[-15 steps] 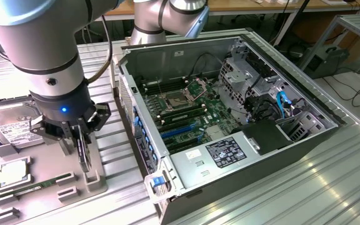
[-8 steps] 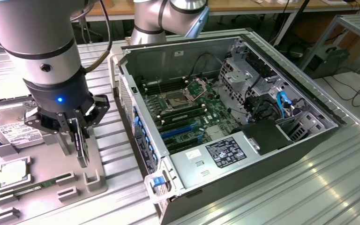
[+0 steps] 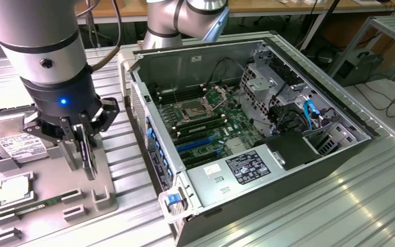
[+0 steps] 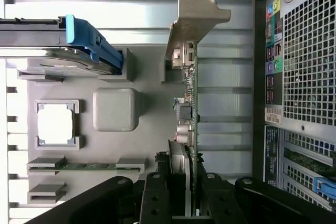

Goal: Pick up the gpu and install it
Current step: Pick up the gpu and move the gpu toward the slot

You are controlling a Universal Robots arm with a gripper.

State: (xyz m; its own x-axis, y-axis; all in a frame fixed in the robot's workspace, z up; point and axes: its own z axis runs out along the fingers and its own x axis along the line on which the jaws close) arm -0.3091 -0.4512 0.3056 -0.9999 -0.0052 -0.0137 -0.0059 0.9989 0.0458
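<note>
Ribbed metal table [image 3: 362, 206] lay under everything. On it sat a big open computer case [image 3: 183, 67], and beside that a grey tray [image 3: 111, 208]. My gripper [image 4: 182, 182] was holding the gpu [image 4: 191, 98] tight. The gpu stood on edge over the tray, just outside the case.

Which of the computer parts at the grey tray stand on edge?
The gpu, gripped by the claw; the hard drive and memory stick stand on edge too.
</note>
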